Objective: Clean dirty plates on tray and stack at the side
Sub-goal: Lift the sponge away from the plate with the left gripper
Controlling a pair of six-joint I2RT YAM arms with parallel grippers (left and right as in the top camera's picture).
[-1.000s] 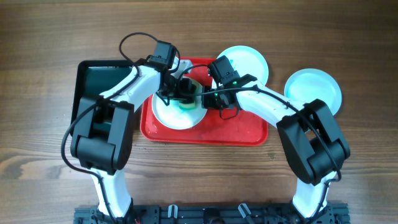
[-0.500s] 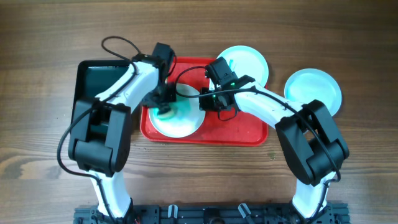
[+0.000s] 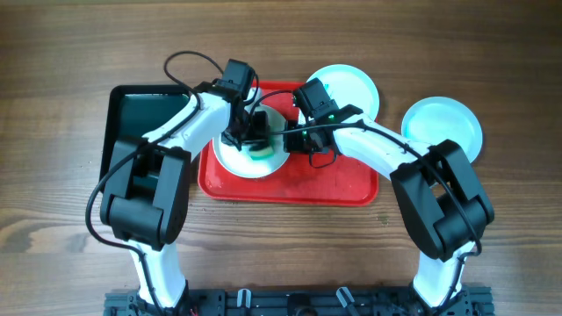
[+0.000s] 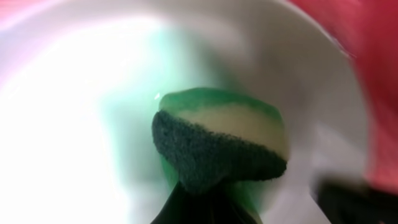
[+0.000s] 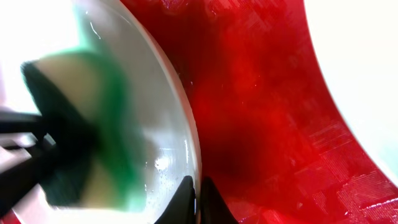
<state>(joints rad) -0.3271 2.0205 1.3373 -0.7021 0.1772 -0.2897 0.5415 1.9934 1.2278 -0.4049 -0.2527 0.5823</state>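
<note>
My left gripper (image 3: 249,132) is pinching a sponge (image 4: 217,146), dark scrub face turned up, over a green smear on the plate (image 3: 235,163). My right gripper (image 5: 196,200) is closed on that plate's rim. The plate lies in the left half of the tray (image 3: 338,180). A second plate (image 3: 353,86) overlaps the tray's far right corner. A third plate (image 3: 443,123) lies apart on the table (image 3: 492,246).

Left arm (image 3: 189,123) and right arm (image 3: 378,149) reaching inward, wrists close, left fingers (image 4: 199,208) closed, right fingers (image 5: 214,205) pinched shut
</note>
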